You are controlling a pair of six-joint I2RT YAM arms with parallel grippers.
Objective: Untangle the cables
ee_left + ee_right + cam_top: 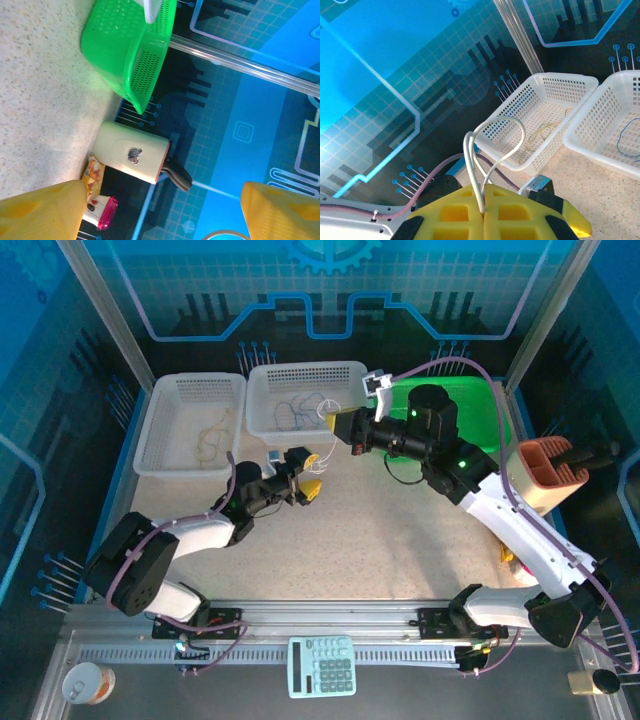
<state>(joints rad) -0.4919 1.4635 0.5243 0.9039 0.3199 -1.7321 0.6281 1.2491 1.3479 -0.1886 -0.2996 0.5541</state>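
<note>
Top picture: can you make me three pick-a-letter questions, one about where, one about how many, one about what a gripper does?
1. Where does the thin blue cable lie?
A. in the green plastic basket
B. in a white plastic mesh basket
C. on the pale teal calculator

2. How many white mesh baskets are there?
A. one
B. four
C. two

3. What is the right gripper doing?
A. pinching a thin pale white cable
B. standing wide open
C. holding the calculator

1 B: the blue loops lie inside that white basket.
2 C: two stand side by side.
3 A: its yellow fingers are shut on the white loop.
</note>
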